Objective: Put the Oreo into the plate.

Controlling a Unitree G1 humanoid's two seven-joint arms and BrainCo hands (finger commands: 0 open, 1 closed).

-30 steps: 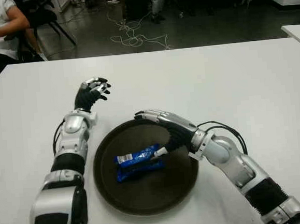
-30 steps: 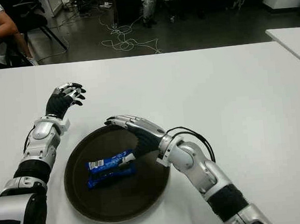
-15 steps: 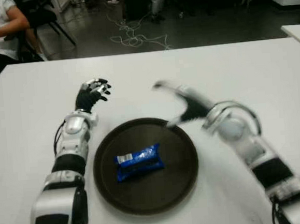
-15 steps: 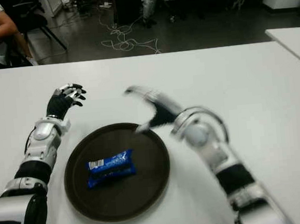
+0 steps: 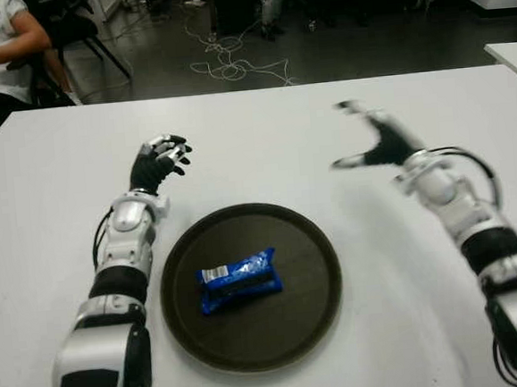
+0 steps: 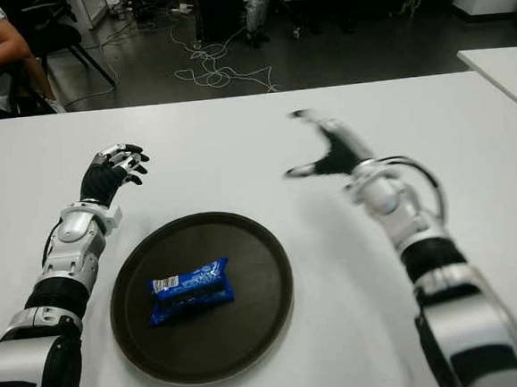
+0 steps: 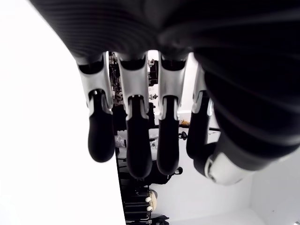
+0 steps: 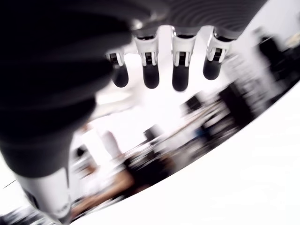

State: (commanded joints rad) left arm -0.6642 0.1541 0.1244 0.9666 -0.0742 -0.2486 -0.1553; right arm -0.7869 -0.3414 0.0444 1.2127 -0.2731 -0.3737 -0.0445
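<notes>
From the head cameras, the blue Oreo pack (image 5: 239, 281) lay inside the dark round plate (image 5: 312, 301), near the white table's (image 5: 264, 148) front edge. The right hand (image 5: 375, 139) hovered beyond the plate's far right rim, fingers spread, empty. The left hand (image 5: 156, 162) showed off the plate's far left.

Left wrist: fingers (image 7: 101, 136) relaxed, holding nothing.

Right wrist: fingers (image 8: 151, 75) extended, empty.

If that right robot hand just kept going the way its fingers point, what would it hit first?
Probably nothing on the table. The right robot hand is open and empty, pointing up and away over the bare white table, past the plate with the Oreo. Beyond lies only the far edge, though depth is unclear.
</notes>
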